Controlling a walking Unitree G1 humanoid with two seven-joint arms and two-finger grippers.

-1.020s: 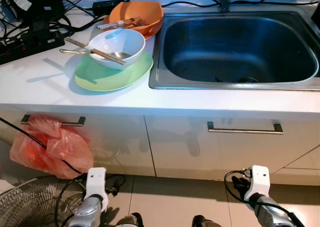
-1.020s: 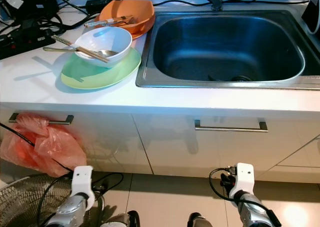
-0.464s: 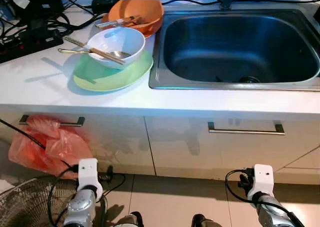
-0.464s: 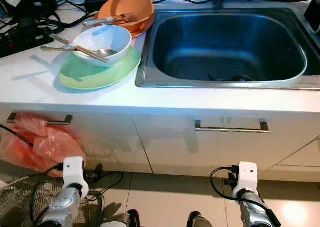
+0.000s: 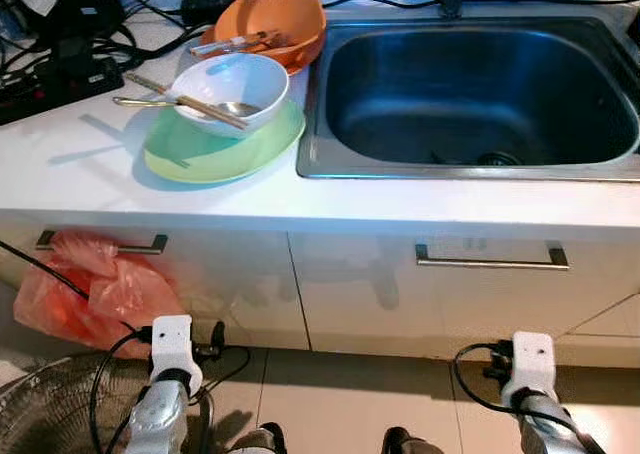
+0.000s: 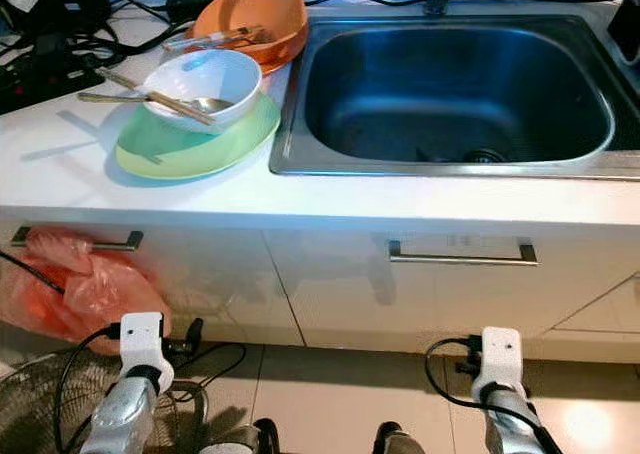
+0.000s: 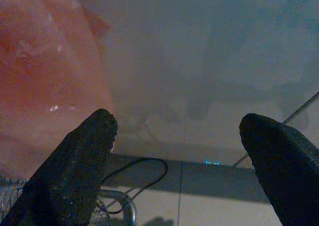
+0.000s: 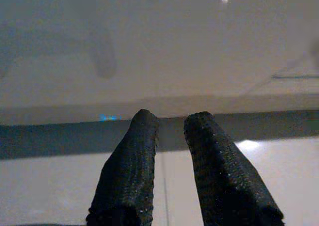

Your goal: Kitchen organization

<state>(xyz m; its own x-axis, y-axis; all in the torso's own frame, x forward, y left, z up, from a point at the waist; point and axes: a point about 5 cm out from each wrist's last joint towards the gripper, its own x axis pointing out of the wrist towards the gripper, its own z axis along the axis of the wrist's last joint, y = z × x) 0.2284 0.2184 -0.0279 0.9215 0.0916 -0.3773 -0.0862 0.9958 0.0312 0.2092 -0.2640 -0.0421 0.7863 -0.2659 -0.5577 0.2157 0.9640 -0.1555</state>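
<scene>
A white bowl (image 5: 232,82) rests on a green plate (image 5: 190,154) on the white counter, with chopsticks (image 5: 190,103) and a spoon (image 5: 150,102) lying across it. Behind it stands an orange bowl (image 5: 290,19) holding utensils. The steel sink (image 5: 312,134) lies to the right. Both arms hang low before the cabinet doors, near the floor. My left gripper (image 7: 179,136) is open, facing the cabinet front beside an orange plastic bag (image 7: 40,76). My right gripper (image 8: 172,124) is slightly open with nothing in it, pointing at the cabinet base.
The orange bag (image 5: 90,294) hangs from the left drawer handle (image 5: 100,244). A wire fan guard (image 5: 40,414) stands on the floor at the lower left. Cables and a power strip (image 5: 60,74) crowd the counter's back left. A long handle (image 5: 490,262) runs below the sink.
The left arm has risen and moved left, towards the orange bag. The right arm has shifted a little. The dishes have not moved.
</scene>
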